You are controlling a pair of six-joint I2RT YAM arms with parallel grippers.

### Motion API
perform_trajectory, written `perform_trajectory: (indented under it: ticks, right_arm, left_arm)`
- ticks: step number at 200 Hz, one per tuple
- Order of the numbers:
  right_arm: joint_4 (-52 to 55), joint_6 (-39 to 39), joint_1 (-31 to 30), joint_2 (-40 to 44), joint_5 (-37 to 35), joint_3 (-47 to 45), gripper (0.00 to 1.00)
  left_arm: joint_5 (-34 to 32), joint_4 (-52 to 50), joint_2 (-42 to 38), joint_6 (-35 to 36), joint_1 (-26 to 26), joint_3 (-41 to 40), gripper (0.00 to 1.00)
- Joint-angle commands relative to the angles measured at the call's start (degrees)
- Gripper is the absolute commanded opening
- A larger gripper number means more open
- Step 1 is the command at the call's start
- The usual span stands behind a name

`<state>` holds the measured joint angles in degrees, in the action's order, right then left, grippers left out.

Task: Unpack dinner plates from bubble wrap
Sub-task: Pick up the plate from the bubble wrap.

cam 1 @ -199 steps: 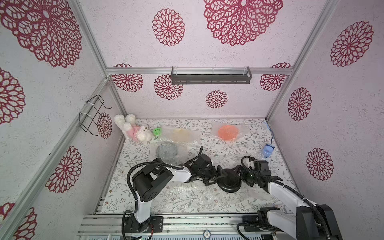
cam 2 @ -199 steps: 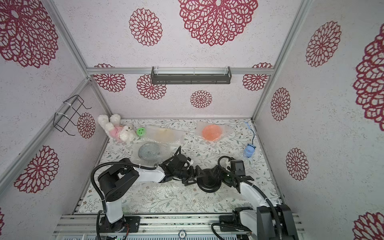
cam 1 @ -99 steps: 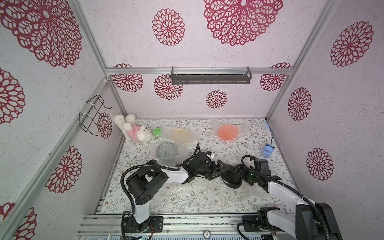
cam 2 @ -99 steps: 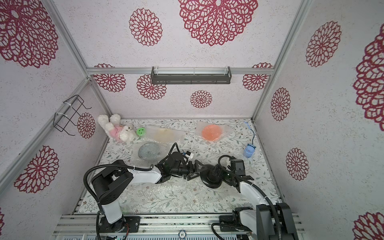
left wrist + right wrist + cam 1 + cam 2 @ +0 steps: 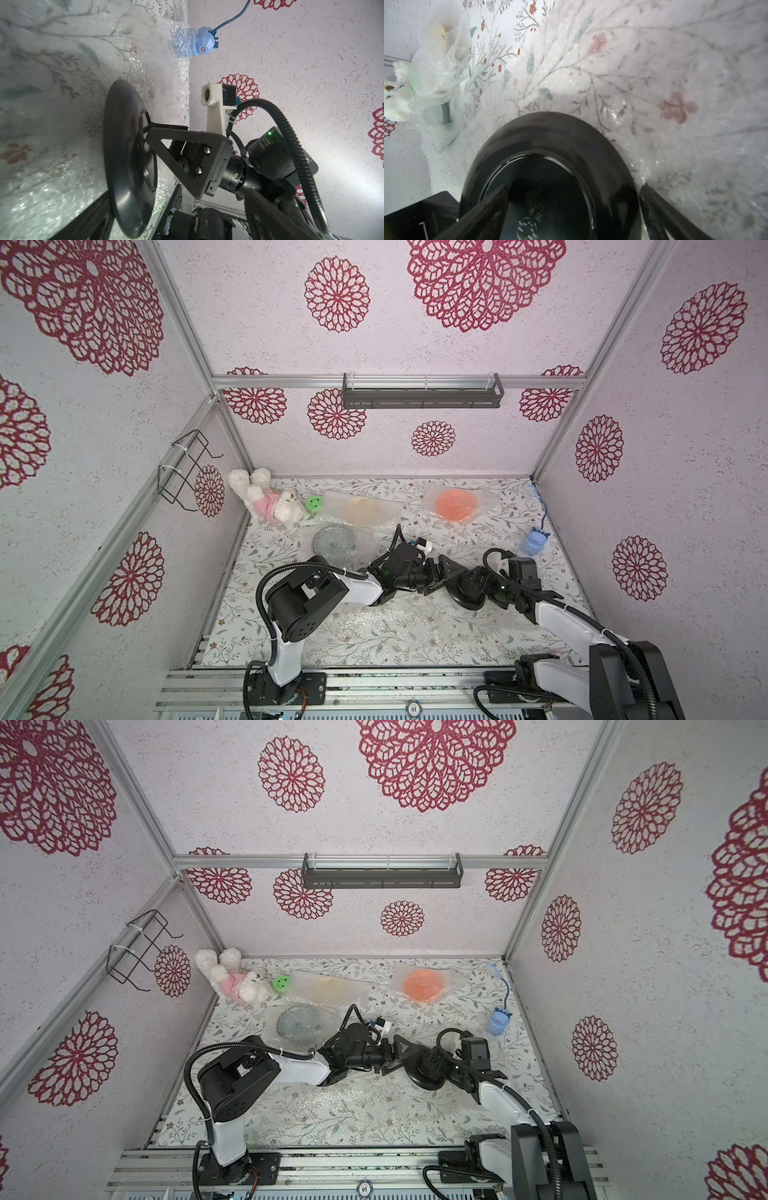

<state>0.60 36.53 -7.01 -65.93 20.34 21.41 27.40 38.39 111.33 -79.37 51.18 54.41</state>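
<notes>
Currently, black plate (image 5: 467, 593) is lying face down on bubble wrap (image 5: 374, 622), under right gripper (image 5: 575, 186), its jaws spread wide. Left gripper (image 5: 439, 577) is gaping beside it. Probably handling stiff, slick and breakable; pinching the rim looks safest.

Booth with pale textured walls (image 5: 104, 427) at 9, 12 and 3 o'clock, all dotted with dark red rosette decals (image 5: 336, 294) of mixed sizes. Silver aluminium posts (image 5: 560, 427) run up the corners. A silver crossbar (image 5: 291, 381) spans the 12 o'clock wall, with a dark grey rail shelf (image 5: 419, 396) hung just under it, centred. Black wire rack (image 5: 185, 470) tied with white ties to the 9 o'clock wall's rail. Floor (image 5: 415, 489) white with grey-green vine-and-flower print. Slotted metal rails (image 5: 395, 684) along the 6 o'clock edge. Light bright and even, shadows soft.
</notes>
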Motion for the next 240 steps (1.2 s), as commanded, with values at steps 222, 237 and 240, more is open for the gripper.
perform_trajectory:
  ticks: [222, 237, 240]
  right_arm:
    - [14.5, -4.5, 6.2, -1.0, 1.3, 9.6, 0.99]
    - [16.2, -4.6, 6.6, 0.2, 0.5, 12.4, 0.99]
    - [16.4, -4.6, 6.7, 0.3, 0.5, 12.9, 0.99]
  left_arm:
    - [0.9, -7.2, -3.9, 7.4, -0.1, 9.7, 0.00]
    - [-0.5, -15.0, -7.7, 12.5, -0.1, 11.2, 0.00]
    - [-0.6, -16.1, -8.4, 13.2, -0.1, 11.4, 0.00]
